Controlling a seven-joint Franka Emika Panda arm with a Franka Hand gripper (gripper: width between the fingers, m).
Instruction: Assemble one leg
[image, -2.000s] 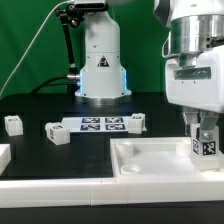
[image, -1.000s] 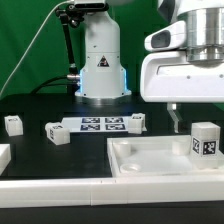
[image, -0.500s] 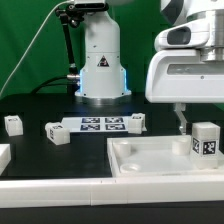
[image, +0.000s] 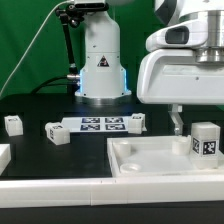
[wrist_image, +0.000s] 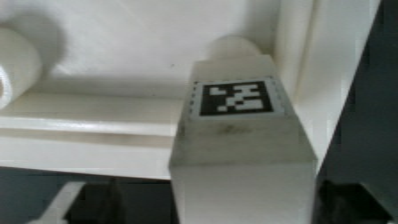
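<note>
Black worktop (image: 60, 105), green backdrop. Leg (image: 205, 140) stands upright in the white tabletop's (image: 150, 160) corner at exterior view's right. Claw (image: 178, 122) hovers beside, apart, empty. Seating step; next likely regrasp and twist.

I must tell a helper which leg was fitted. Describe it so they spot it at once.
Find the big white tabletop at the exterior view's right. A leg stands upright in its far right corner, beside the gripper. The other legs lie loose on the black table; only this one stands in the tabletop.
</note>
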